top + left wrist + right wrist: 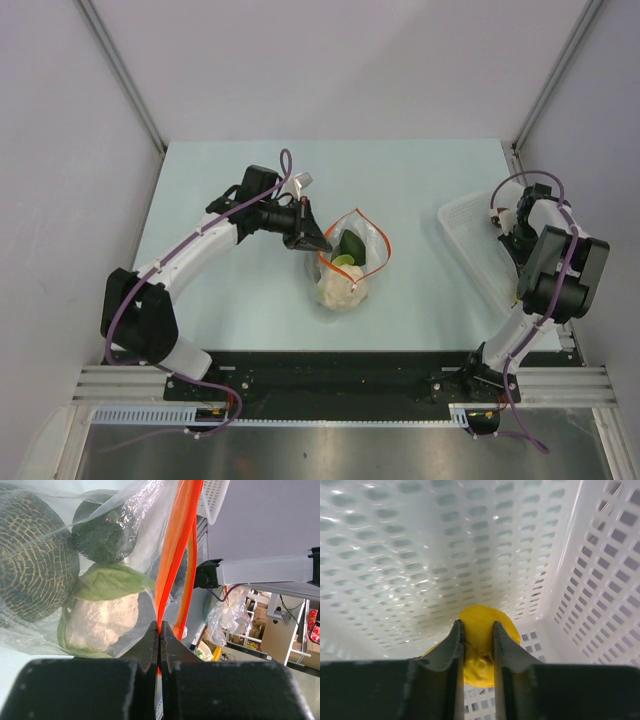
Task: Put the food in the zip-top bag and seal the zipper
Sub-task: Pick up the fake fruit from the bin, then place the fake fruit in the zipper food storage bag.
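The clear zip-top bag (345, 265) lies at the table's middle, its mouth open, edged by the orange-red zipper (378, 240). Inside are a pale cream piece (340, 290), a lime green piece (343, 260) and a dark green piece (352, 243). My left gripper (318, 245) is shut on the zipper strip (167, 570) at the bag's left edge; a netted dark green melon (30, 565), a dark round piece (102, 532) and the cream piece (102, 622) show through the plastic. My right gripper (510, 225) is inside the white basket, shut on a yellow piece (480, 640).
The white perforated basket (470, 240) stands at the table's right edge; its walls (600, 580) closely surround my right gripper. A metal rail (340, 380) runs along the table's near edge. Grey walls enclose the back and sides.
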`<state>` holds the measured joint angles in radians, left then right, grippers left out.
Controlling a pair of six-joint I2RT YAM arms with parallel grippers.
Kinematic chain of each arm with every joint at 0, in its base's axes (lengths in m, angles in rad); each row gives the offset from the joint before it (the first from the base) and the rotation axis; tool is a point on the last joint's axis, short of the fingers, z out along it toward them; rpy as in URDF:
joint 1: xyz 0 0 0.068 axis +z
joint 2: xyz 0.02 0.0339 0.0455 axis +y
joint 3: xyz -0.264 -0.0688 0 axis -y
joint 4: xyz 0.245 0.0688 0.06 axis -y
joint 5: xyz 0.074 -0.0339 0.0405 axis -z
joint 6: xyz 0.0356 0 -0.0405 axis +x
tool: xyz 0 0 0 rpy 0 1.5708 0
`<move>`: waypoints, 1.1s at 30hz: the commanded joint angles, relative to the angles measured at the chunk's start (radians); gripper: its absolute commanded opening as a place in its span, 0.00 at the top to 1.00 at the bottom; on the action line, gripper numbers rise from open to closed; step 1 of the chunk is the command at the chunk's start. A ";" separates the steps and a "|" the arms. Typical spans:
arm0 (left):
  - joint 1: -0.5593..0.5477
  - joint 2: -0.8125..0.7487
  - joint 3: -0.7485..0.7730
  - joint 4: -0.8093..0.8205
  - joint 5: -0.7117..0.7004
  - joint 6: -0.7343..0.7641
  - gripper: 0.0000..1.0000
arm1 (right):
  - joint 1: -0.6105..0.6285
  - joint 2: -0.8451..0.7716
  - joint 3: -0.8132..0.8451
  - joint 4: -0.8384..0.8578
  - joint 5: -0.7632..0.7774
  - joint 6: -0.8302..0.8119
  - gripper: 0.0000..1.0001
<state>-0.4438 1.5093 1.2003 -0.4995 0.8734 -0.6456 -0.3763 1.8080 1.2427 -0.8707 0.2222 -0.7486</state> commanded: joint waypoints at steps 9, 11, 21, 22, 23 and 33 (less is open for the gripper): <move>0.013 -0.035 -0.004 0.010 0.026 0.021 1.00 | 0.211 -0.320 0.095 -0.059 -0.202 0.067 1.00; 0.013 -0.034 -0.005 0.009 0.024 0.021 1.00 | 0.255 -0.395 0.148 -0.086 -0.332 0.104 1.00; 0.016 -0.027 -0.001 0.018 0.048 0.011 1.00 | 0.565 -0.529 0.399 0.102 -0.827 0.511 0.95; 0.020 -0.026 -0.001 0.019 0.053 0.008 1.00 | 0.600 -0.526 0.380 0.130 -0.827 0.543 0.95; 0.024 -0.026 0.001 0.024 0.058 0.000 1.00 | 0.632 -0.524 0.370 0.181 -0.819 0.554 0.95; 0.047 -0.052 -0.016 0.039 0.087 -0.014 1.00 | 0.997 -0.455 0.205 0.378 -0.617 0.445 0.92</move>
<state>-0.4080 1.5089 1.1965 -0.4927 0.9199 -0.6487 0.5503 1.3327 1.4757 -0.5953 -0.4633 -0.2558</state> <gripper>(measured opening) 0.006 0.273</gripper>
